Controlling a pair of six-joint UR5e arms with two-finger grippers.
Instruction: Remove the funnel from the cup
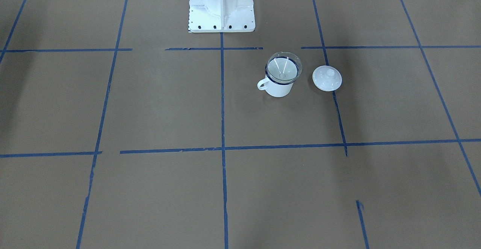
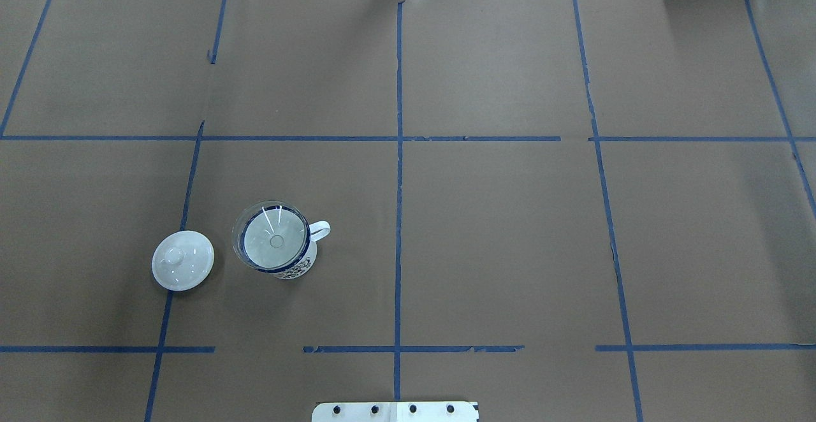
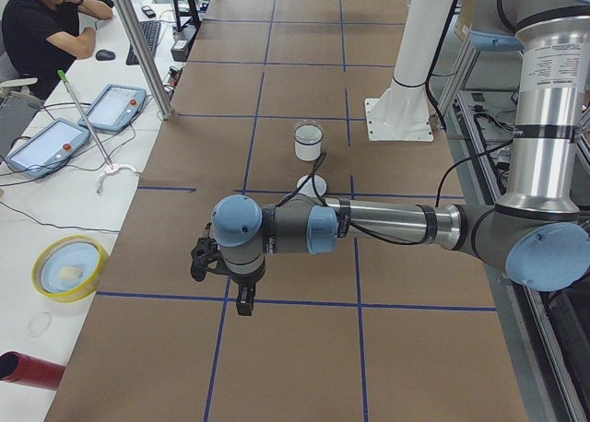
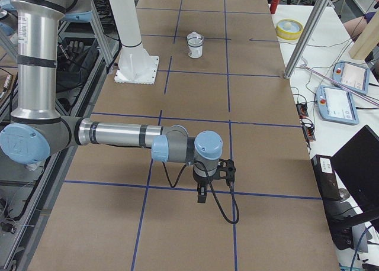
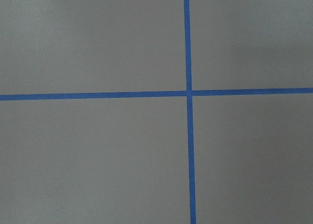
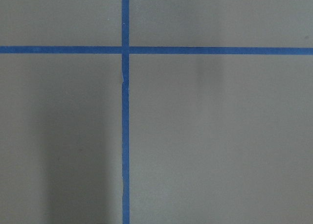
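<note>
The cup (image 1: 278,89) is a white enamel mug with a dark blue rim, standing upright on the brown table on the robot's left side. The clear ribbed funnel (image 1: 283,68) sits in its mouth, spout down. Both also show in the overhead view, the cup (image 2: 301,268) with its handle toward the table's middle and the funnel (image 2: 271,238) in it. My left gripper (image 3: 243,302) shows only in the exterior left view, hanging over the table far from the cup (image 3: 307,144). My right gripper (image 4: 202,195) shows only in the exterior right view, also far away. I cannot tell whether either is open or shut.
A round white knobbed lid (image 1: 327,78) lies beside the cup, away from the table's middle; it also shows in the overhead view (image 2: 183,260). The white robot base (image 1: 221,12) stands behind the cup. A yellow bowl (image 3: 69,267), tablets and an operator (image 3: 41,26) are past the far edge.
</note>
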